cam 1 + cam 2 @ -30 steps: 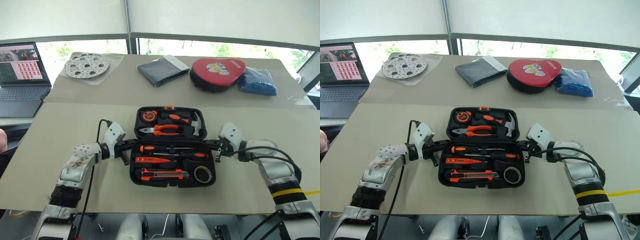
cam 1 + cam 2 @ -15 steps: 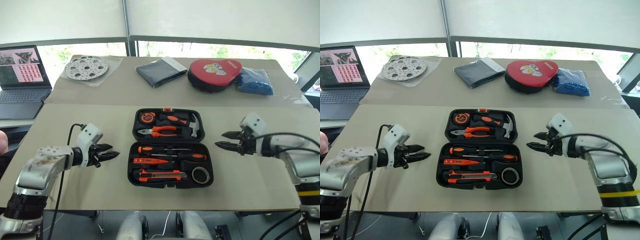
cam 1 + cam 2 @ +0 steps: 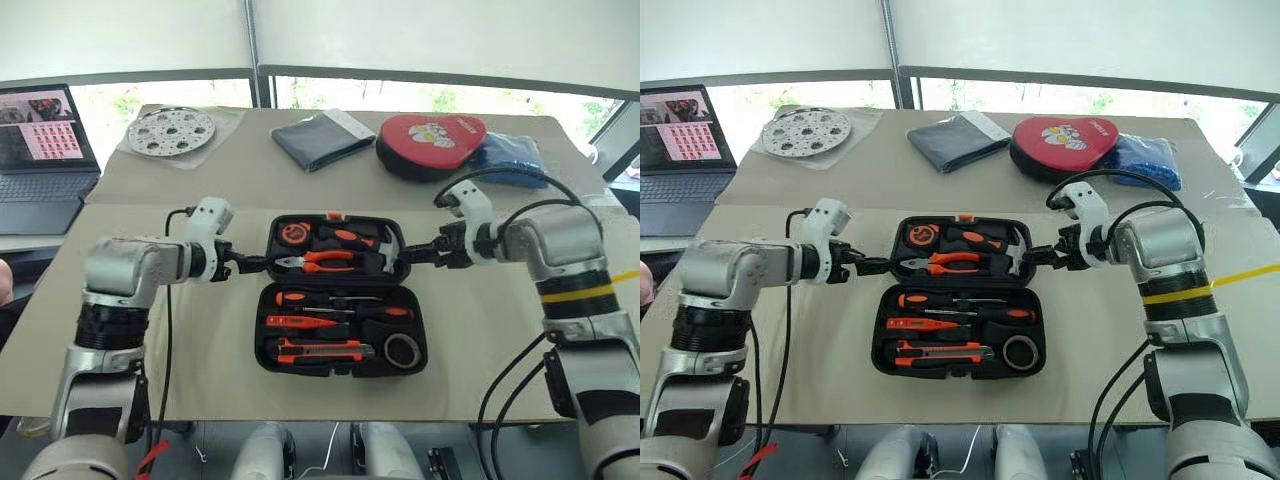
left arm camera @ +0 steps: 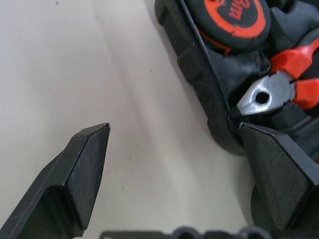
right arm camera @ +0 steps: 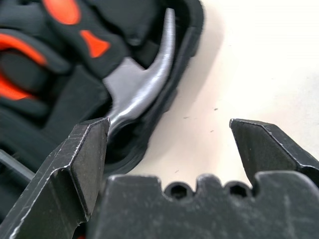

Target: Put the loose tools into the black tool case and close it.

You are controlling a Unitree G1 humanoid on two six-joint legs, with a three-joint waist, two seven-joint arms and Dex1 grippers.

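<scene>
Case [image 3: 340,295] lies open, flat on tabletop [image 3: 480,340], centre, lid half on the far side, tray half near.

Tray half, all seated in recesses: 2 screwdrivers [image 3: 345,299] across the far rows, slim orange tool [image 3: 305,322] below them, knife [image 3: 325,349] on near row, tape roll [image 3: 404,349] at near-right corner.

Lid half: tape measure [image 3: 298,232] far-left, pliers [image 3: 322,261] mid, hammer [image 3: 375,243] w/ head at right end.

L gripper [image 3: 243,261] at left edge of lid half, pointing inward toward the case. Fingers apart. In L wrist view one finger [image 4: 75,179] is over bare tabletop, the other sits over the case rim by the pliers' nose; contact w/ rim cannot be told.

R gripper [image 3: 419,256] at right edge of lid half, pointing inward. Fingers apart. In R wrist view one finger [image 5: 79,169] is over the case edge by the hammer head, the other over bare tabletop. Nothing held by either gripper.

Far strip of tabletop: perforated metal disc [image 3: 171,132] left, grey pouch [image 3: 322,140] mid, red pad [image 3: 430,145] right, blue bundle [image 3: 515,158] just beside pad. Laptop [image 3: 42,150] open at far left, off the tabletop edge.
</scene>
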